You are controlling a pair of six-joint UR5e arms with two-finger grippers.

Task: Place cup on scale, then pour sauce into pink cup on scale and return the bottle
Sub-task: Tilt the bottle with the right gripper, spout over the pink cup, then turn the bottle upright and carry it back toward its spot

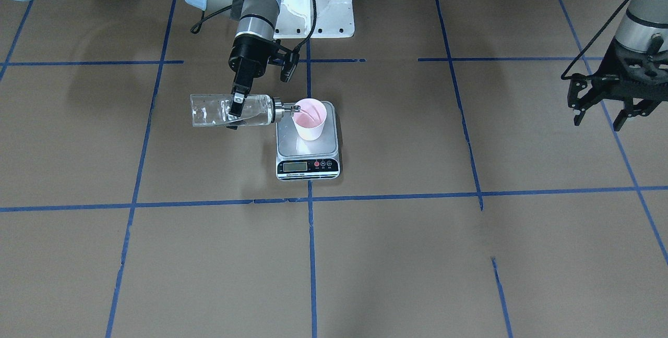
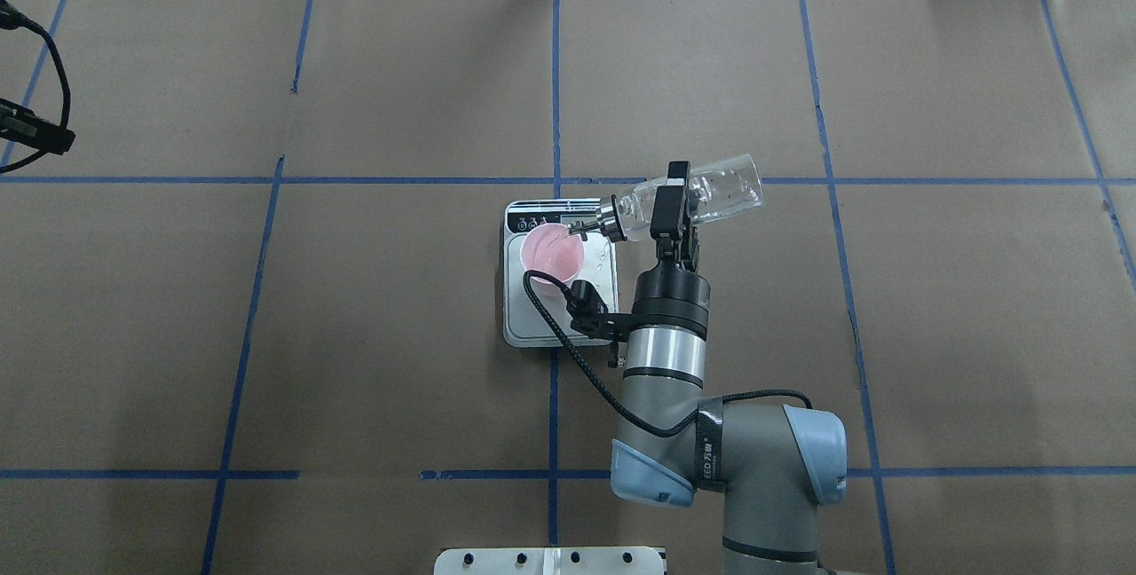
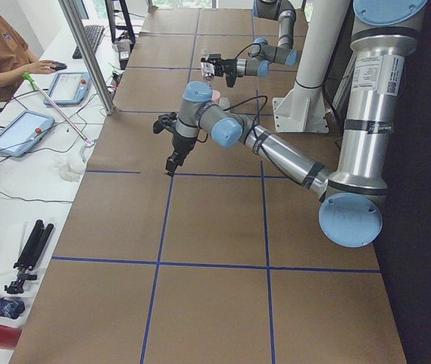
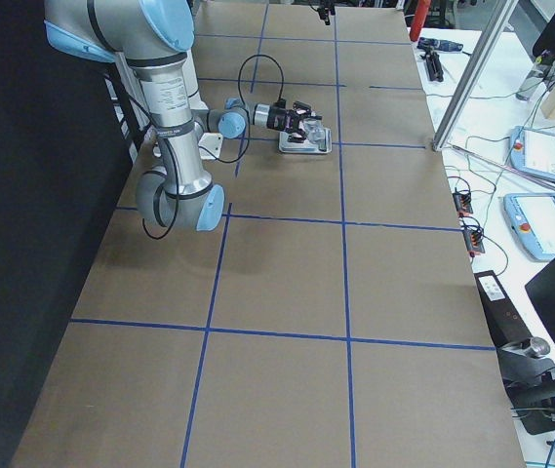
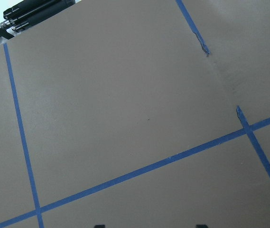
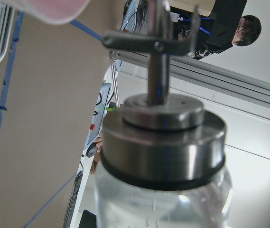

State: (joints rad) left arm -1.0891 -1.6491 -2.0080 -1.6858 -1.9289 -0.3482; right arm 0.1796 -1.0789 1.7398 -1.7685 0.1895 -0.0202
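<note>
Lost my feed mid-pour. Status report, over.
Right gripper, jaws shut on clear glass bottle, tipped level, spout over pale pink paper cup on silver-topped kitchen scale. Left gripper open, raised, well aside. Nothing seen blocking the pour.

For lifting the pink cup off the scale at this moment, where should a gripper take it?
Probably the cup wall near mid-height, from the robot's left side: it stands upright and tapered on the scale, and the bottle spout hangs over its right rim.
</note>
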